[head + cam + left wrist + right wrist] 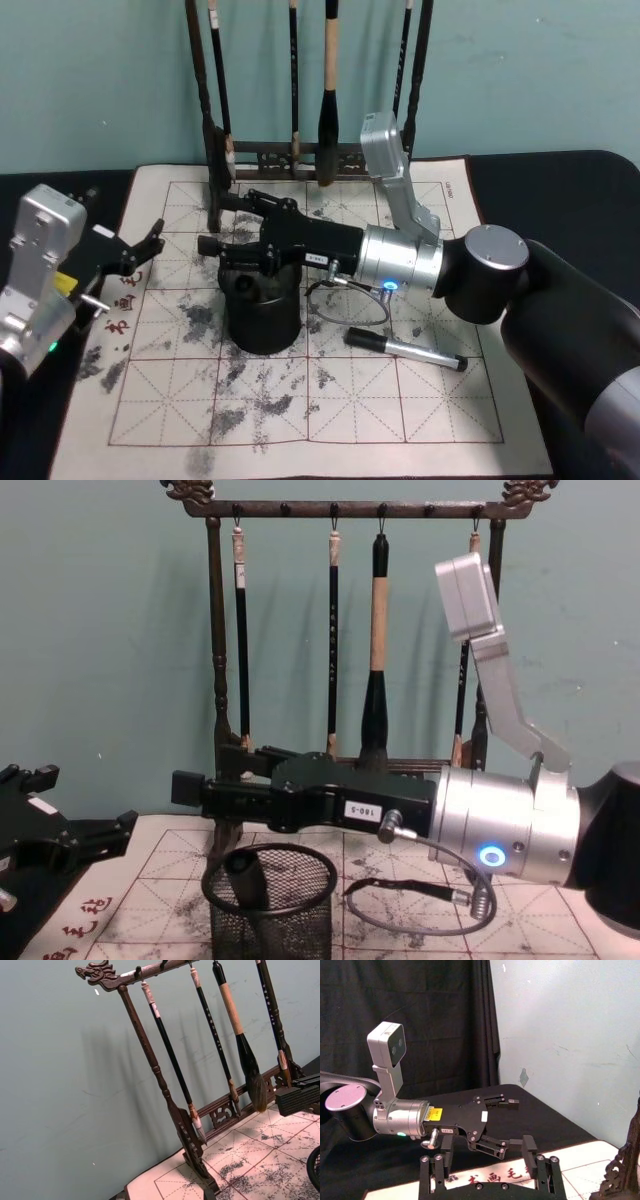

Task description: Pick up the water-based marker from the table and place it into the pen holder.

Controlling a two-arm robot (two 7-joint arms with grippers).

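Note:
A water-based marker (405,350) with a black cap and silver barrel lies on the table's white felt mat (350,420), to the right of the pen holder (262,312). The black mesh pen holder (270,905) stands mid-mat, and a thick dark pen-like stick (244,877) leans inside it. My right gripper (222,222) reaches in from the right and hovers just above the holder's rim, open and holding nothing; the chest view shows the right gripper (208,775) side-on. My left gripper (148,250) stays open at the mat's left edge, away from the holder.
A tall dark wooden brush rack (300,155) with several hanging calligraphy brushes stands along the mat's far edge, close behind my right gripper. A grey cable loop (345,300) hangs under the right wrist. Bare mat stretches along the near side.

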